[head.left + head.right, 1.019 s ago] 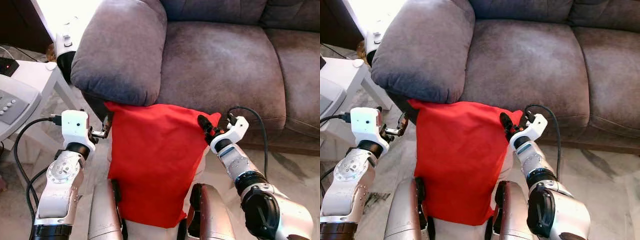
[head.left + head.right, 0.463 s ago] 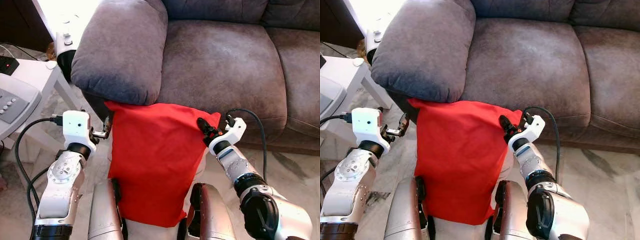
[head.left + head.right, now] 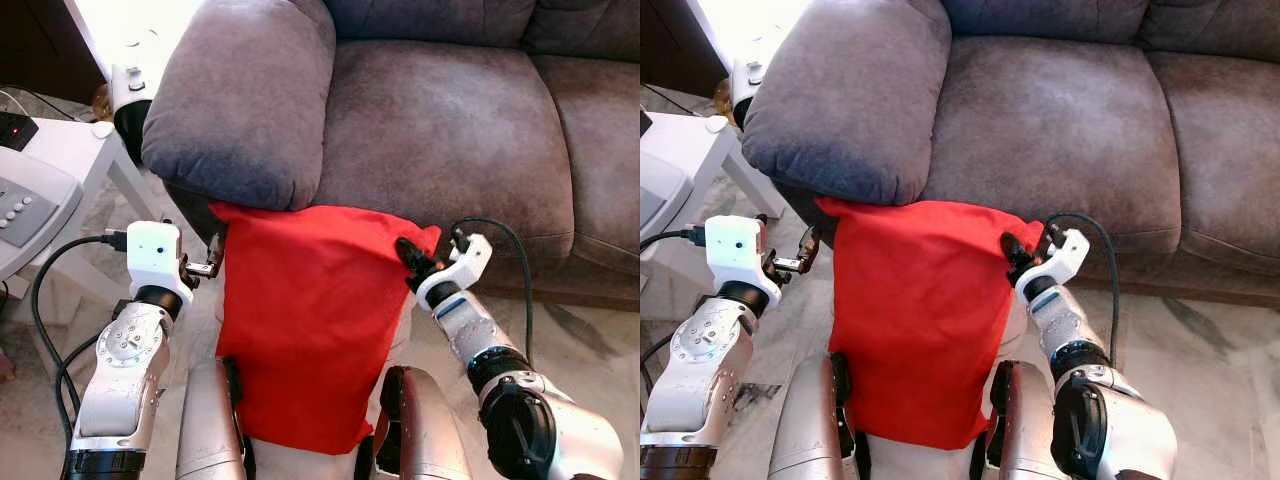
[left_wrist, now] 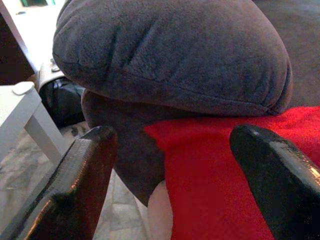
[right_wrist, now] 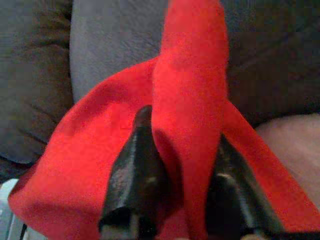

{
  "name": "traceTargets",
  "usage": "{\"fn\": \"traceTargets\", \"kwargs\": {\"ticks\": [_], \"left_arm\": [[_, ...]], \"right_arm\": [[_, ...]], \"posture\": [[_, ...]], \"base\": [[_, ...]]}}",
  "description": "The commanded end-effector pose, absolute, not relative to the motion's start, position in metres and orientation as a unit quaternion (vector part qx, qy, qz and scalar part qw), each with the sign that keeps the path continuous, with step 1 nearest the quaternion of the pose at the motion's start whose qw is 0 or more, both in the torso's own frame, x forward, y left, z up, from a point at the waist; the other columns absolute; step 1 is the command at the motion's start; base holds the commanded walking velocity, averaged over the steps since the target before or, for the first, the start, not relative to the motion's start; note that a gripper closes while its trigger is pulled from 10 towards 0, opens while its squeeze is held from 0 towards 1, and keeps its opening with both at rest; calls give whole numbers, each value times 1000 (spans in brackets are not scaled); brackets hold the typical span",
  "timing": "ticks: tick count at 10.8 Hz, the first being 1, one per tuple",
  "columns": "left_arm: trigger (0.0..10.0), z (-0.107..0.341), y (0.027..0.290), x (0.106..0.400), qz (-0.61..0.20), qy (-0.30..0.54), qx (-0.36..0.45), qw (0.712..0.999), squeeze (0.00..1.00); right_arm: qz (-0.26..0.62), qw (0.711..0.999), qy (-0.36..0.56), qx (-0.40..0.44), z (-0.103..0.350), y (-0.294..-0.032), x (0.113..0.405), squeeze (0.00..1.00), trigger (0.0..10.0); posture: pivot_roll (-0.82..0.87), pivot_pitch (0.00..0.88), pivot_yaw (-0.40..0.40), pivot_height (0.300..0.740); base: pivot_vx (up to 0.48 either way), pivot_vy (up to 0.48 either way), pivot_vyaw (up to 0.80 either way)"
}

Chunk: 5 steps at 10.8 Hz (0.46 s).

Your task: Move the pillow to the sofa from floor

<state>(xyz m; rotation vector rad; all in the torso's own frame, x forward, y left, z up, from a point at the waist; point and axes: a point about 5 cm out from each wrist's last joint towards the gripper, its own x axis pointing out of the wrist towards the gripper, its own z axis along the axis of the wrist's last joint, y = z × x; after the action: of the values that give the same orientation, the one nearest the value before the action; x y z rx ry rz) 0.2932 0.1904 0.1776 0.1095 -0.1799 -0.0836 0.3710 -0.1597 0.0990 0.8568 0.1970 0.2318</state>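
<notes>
Two grippers flank the red pillow [image 3: 305, 320], which hangs upright before the sofa [image 3: 440, 120] with its top edge just under the padded armrest [image 3: 240, 100]: the right gripper [image 3: 408, 257] pinches its upper right corner, while the left gripper [image 3: 210, 258], fingers spread, seems just clear of its upper left corner.

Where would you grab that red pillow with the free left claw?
Probably the top left corner of the red pillow, coming in from its left side. The right claw already pinches the opposite top corner, and the open left claw sits beside that edge, just below the sofa armrest. Matching corner grips should keep it level.
</notes>
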Motion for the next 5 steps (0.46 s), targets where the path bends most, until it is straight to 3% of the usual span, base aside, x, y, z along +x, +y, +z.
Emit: {"fn": "traceTargets", "kwargs": {"ticks": [1,4,5], "left_arm": [[10000,174,189,291,-40,-83,53,994,0],[10000,173,187,294,-30,-85,36,995,0],[10000,170,184,294,-23,-81,10,996,0]], "right_arm": [[117,898,87,414,100,-160,370,0,0],[136,912,71,381,104,-159,370,0,0],[136,938,75,310,102,-160,367,0,10000]], "posture": [[159,298,-75,537],[149,255,-76,537],[147,232,-75,537]], "base": [[0,0,0],[0,0,0],[0,0,0]]}}
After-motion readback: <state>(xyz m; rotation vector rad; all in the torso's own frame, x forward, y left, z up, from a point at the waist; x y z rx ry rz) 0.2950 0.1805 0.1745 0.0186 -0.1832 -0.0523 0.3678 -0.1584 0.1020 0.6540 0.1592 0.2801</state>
